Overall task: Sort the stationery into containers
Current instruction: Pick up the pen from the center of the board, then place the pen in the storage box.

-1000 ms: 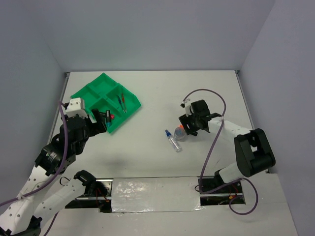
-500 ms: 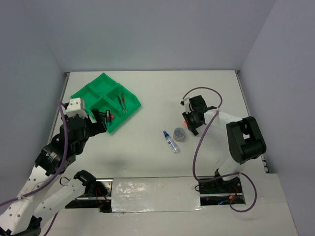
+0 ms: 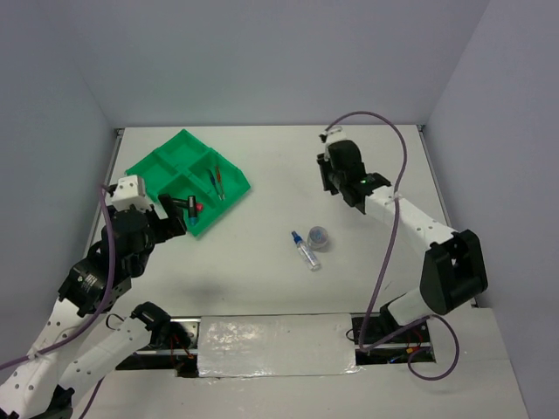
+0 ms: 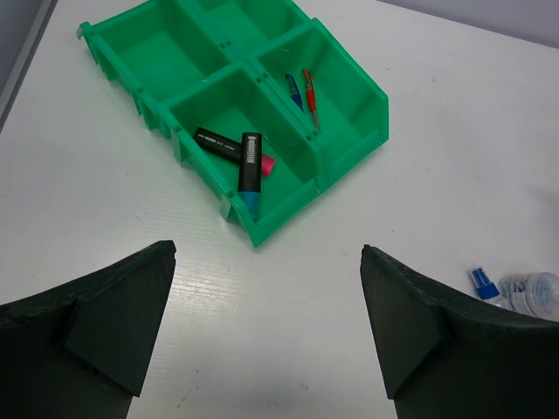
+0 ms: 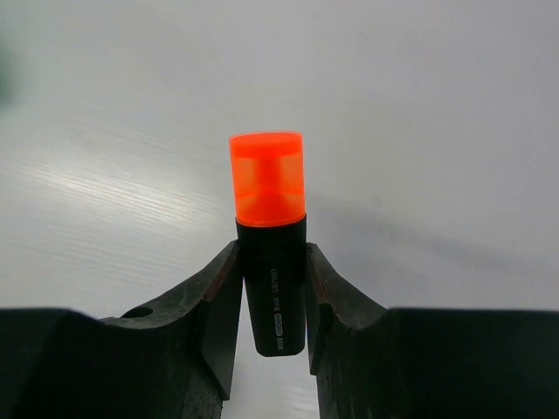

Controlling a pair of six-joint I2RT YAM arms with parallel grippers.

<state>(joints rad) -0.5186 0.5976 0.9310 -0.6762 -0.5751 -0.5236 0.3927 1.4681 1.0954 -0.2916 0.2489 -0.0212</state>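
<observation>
Stationery sort is looking roughly halfway done from where I'm sitting. The green tray (image 3: 155, 166) is sitting at the far left of the desk (image 3: 262, 284), and two of its four compartments are showing nothing inside.

My left gripper (image 4: 266, 323) is hovering just short of the tray, fingers spread wide and carrying nothing. My right gripper (image 5: 271, 257) is hanging well off to the right of the tray, fingers clamping the black body of the orange highlighter (image 5: 267, 179). So that one's riding in the air, not binned yet.

The clear round tub is standing mid-desk just beside the blue-capped tube (image 3: 306, 251), both waiting on a pickup. The blue and pink highlighters (image 4: 249, 166) are sharing the compartment nearest my left arm, and the red and blue pens (image 4: 301, 90) are lying in the one beside it.
</observation>
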